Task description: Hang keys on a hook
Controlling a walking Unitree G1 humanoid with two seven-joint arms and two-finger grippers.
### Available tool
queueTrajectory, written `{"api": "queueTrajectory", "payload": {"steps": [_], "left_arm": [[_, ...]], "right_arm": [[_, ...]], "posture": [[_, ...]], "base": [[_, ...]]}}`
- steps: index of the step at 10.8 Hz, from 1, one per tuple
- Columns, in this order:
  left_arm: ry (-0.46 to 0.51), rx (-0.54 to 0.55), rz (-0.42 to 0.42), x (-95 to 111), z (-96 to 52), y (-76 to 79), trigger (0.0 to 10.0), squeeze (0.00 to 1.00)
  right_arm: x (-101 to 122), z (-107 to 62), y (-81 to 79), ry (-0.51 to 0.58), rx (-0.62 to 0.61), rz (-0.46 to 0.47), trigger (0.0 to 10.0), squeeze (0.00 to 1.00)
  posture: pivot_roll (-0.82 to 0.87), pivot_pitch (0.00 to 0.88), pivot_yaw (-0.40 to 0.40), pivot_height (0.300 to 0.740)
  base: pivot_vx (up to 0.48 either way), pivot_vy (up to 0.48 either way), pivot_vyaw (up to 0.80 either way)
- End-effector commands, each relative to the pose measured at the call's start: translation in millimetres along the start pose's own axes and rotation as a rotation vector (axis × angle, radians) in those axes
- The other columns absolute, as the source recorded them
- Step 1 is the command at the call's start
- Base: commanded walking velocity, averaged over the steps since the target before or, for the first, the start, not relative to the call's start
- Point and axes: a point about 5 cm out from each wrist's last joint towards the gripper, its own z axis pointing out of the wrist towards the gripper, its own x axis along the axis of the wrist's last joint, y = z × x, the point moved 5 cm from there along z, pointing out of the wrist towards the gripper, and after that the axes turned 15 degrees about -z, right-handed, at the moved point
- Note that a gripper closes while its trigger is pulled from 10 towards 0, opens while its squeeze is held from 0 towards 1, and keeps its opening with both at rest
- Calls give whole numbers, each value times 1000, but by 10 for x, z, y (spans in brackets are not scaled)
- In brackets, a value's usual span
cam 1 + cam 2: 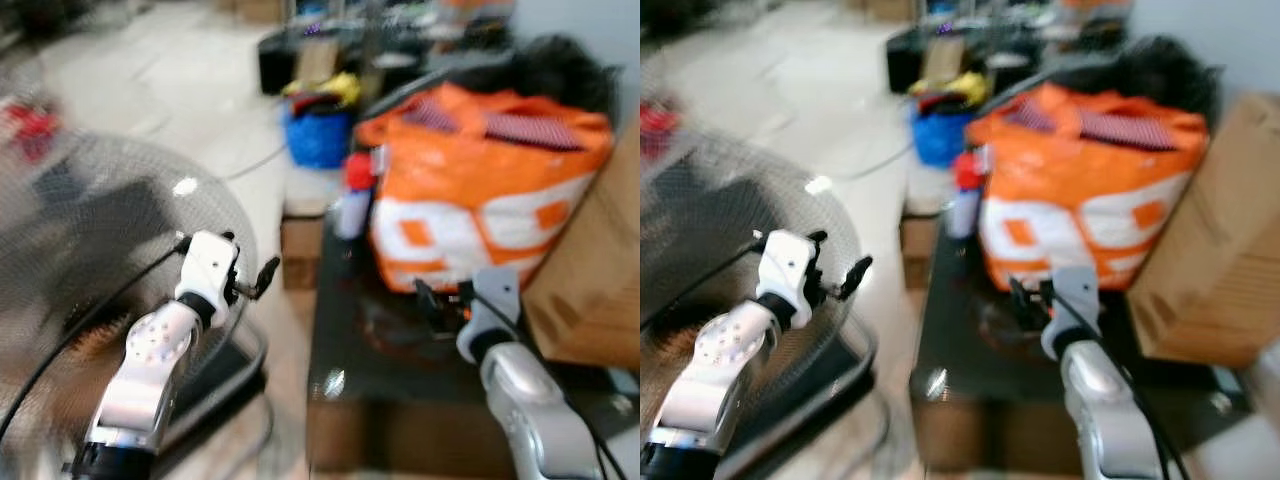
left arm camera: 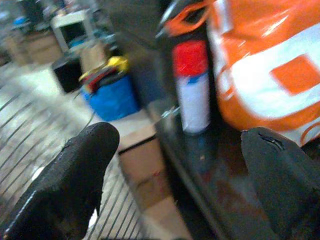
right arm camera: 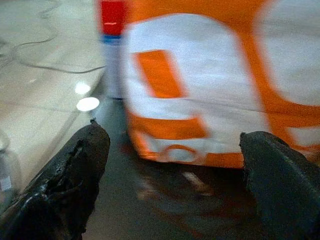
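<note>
Your right gripper [image 1: 440, 300] and left gripper [image 1: 250, 280], both spread and empty, approach the bulging orange-and-white bag [image 1: 480, 190], likely seeking keys.

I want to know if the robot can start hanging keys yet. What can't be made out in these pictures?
- Keys and hook: not identifiable; the eye views are motion-blurred.
- Dark glossy table: marks before the orange-and-white bag smear into blur.
- Red-capped white spray can: label unreadable, blurred.
- Brown cardboard box: cut off by the edge.
</note>
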Motion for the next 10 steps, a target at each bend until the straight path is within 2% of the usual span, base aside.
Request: {"api": "queueTrajectory", "payload": {"steps": [1,3,8,9,10], "left_arm": [[17,-39,7,53,40,118,10000,678],[10,-33,22,38,35,115,10000,643],[-14,-46,37,-14,7,149,10000,639],[-22,-52,38,-29,5,166,10000,635],[-78,-88,44,-141,-15,188,10000,631]], "right_arm": [[-71,-21,136,-24,-46,-9,10000,1000],[-32,-21,115,-4,-33,-32,10000,1000],[-64,-5,130,-22,-22,-72,10000,1000],[-64,11,116,-22,-6,-89,10000,1000],[-80,68,12,-38,55,-127,10000,1000]], "posture": [[-100,0,11,732],[-100,0,10,732],[-98,0,1,732],[-98,0,0,732],[-97,0,-3,732]], "base": [[398,0,-800],[347,0,0],[0,0,0],[0,0,0],[0,0,0]]}}
